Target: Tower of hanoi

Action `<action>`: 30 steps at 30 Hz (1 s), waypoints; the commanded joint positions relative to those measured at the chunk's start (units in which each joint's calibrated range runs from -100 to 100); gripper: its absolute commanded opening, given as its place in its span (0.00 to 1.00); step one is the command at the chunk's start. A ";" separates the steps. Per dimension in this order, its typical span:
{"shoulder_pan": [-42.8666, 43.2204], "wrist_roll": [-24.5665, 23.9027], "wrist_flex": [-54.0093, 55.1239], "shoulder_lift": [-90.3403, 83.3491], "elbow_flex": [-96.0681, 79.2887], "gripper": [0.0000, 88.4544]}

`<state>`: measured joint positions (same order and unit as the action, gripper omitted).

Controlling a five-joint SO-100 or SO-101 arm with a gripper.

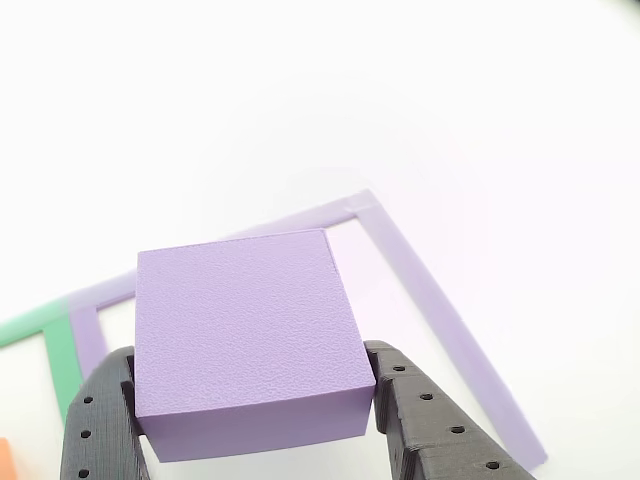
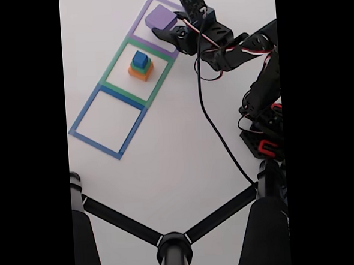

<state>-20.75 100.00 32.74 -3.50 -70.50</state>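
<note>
White desk (image 2: 184,150), three taped squares running diagonally in the fixed view. The claw (image 1: 255,405) is clamped on the purple block (image 1: 245,335), one finger on each side wall, low in the other view, over the purple tape outline (image 2: 175,3) at upper centre, where I'd say the tower's base belongs. Orange block (image 2: 140,73), green block (image 2: 142,67) and blue cube (image 2: 140,58) wait stacked in the green tape outline (image 2: 116,67), probably parked to free it.

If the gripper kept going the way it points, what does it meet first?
The gripper, shut on the purple block, points toward the purple tape outline; past it the way looks like bare table, though depth is unclear.
</note>
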 commanded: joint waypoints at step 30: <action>18.96 0.00 -132.58 -27.43 94.08 0.18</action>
<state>-6.02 100.00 -98.64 -27.73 21.24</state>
